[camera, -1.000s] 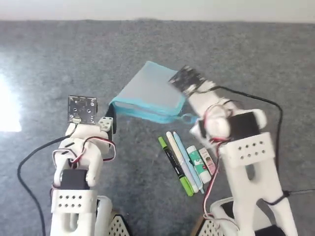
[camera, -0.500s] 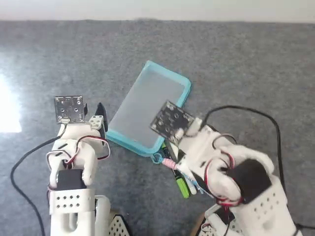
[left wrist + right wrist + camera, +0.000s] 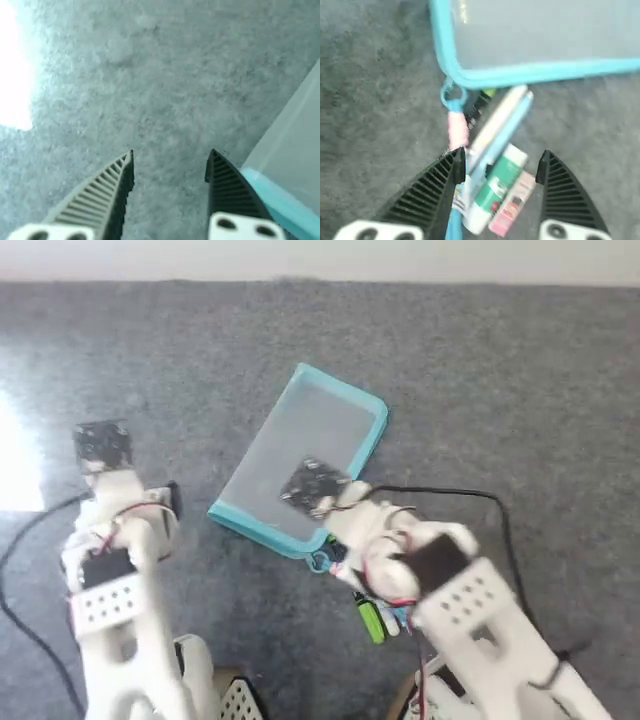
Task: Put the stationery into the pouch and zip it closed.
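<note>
The right gripper (image 3: pixel 502 157) hangs wide open with nothing in it, its jaws straddling the stationery on the grey table (image 3: pixel 520 370): a cream pen (image 3: pixel 492 122), a pale blue pen (image 3: pixel 507 125), a green-and-white glue stick (image 3: pixel 497 187) and a small pink tube (image 3: pixel 512 202), lying side by side. A green highlighter (image 3: pixel 371 618) pokes out at six o'clock of that arm's wrist. The teal-edged pouch (image 3: pixel 310 450) lies flat at eleven o'clock of the pens, its zip ring (image 3: pixel 452 95) and pink tag (image 3: pixel 456 127) at the corner just beside them. The left gripper (image 3: pixel 171 155), also open and empty, hovers over the table at eight o'clock of the pouch, close to its edge
</note>
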Tool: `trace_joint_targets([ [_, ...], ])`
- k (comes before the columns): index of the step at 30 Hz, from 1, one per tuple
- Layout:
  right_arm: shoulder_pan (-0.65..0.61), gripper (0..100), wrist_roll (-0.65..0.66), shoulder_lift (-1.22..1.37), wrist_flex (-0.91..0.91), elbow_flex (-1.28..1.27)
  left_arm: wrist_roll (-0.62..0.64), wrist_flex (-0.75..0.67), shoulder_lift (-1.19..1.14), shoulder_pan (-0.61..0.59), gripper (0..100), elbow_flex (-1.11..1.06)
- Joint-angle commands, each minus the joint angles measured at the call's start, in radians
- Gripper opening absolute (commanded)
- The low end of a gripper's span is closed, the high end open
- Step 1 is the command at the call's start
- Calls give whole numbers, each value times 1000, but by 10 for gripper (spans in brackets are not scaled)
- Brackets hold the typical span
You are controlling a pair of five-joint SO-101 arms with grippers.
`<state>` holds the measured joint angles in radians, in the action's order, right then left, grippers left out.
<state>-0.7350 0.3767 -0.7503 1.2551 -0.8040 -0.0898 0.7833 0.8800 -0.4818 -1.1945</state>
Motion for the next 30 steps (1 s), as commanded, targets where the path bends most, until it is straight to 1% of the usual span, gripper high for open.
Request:
trace_joint_targets([
  [1,-62,235,-38,179,-81,35,12,72,-175,-91,227,186],
  [5,-61,234,-61,389,-159,83,6,68,-270,-178,227,262],
  [7,-68,235,-95,458,-173,100,-14,68,-299,-203,228,288],
  [9,-87,234,-101,495,-173,103,-20,68,-322,-215,228,305],
  [13,-110,232,-109,530,-177,103,-37,68,-353,-216,228,328],
  [21,-102,231,-110,622,-194,103,-37,66,-362,-213,228,332],
  [25,-48,229,-110,684,-213,109,-37,66,-362,-213,228,329],
  [27,-13,185,-110,690,-209,118,-37,66,-362,-210,227,328],
  [30,44,69,-124,684,-211,123,-35,69,-361,-175,226,325],
])
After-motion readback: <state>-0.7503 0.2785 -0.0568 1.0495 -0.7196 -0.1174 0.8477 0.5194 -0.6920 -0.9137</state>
